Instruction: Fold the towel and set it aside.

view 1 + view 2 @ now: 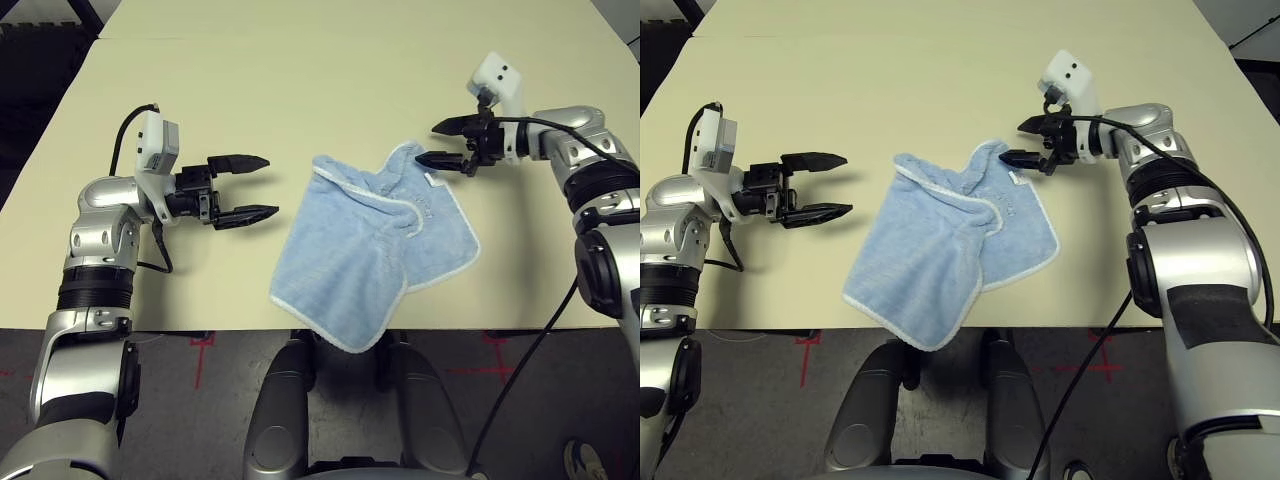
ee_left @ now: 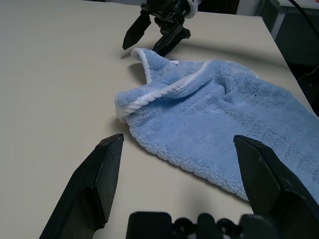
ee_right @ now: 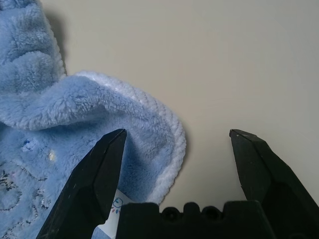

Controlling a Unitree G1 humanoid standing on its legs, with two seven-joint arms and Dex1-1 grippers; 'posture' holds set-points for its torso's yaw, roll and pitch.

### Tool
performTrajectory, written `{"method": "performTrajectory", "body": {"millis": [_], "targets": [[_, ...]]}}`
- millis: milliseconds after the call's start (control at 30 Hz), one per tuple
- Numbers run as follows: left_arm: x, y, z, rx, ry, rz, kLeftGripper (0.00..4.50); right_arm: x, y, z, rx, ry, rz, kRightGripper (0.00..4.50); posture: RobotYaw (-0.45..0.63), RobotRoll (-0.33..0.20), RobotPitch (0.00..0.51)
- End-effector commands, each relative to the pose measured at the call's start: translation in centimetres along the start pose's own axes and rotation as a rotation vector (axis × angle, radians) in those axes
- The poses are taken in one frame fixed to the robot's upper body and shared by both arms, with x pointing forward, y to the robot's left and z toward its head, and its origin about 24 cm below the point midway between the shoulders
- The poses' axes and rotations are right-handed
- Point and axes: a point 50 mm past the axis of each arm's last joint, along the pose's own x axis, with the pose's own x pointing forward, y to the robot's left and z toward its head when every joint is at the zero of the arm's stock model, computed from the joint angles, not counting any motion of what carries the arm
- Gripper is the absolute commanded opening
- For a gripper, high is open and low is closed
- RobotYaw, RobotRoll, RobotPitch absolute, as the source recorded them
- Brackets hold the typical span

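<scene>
Two splayed, empty grippers flank the crumpled blue towel (image 1: 375, 255) at frame centre: left gripper (image 1: 243, 187) waits mid-left, right gripper (image 1: 446, 142) poised over its raised upper-right corner, likely to pinch it.

The right claw (image 3: 177, 139) stands open, its two black fingers (image 3: 94, 179) set wide apart. Between and beyond them lies the light blue towel (image 3: 60, 109), soft and fluffy. One corner of the towel, with a whitish stitched border, curls up in a rounded fold just beside one finger; I cannot tell if it touches it. A small white label with tiny printed marks shows at the towel near the base of that finger. The other finger is over the bare beige table (image 3: 209, 59), which carries the towel.
</scene>
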Motion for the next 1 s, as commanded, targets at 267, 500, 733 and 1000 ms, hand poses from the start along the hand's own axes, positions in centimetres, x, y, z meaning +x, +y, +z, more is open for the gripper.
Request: {"method": "performTrajectory", "body": {"millis": [267, 500, 733, 1000], "targets": [[-0.4, -0.6, 0.5, 0.007, -0.01, 0.007, 4.47, 0.2, 0.0, -0.1, 0.005, -0.032, -0.026, 4.5, 0.15, 0.0, 0.349], [0.0, 0.7, 1.0, 0.016, -0.016, 0.046, 4.47, -0.3, -0.4, 0.6, 0.012, -0.097, -0.036, 4.5, 0.14, 0.0, 0.379], [0.4, 1.0, 0.9, 0.07, 0.012, 0.009, 4.47, -0.8, -0.4, 0.5, 0.056, -0.105, 0.002, 4.5, 0.15, 0.0, 0.398], [-0.1, 0.8, 0.4, 0.117, 0.024, 0.107, 4.47, -0.3, -0.1, 0.7, 0.095, -0.116, 0.028, 4.5, 0.19, 0.0, 0.398]]}}
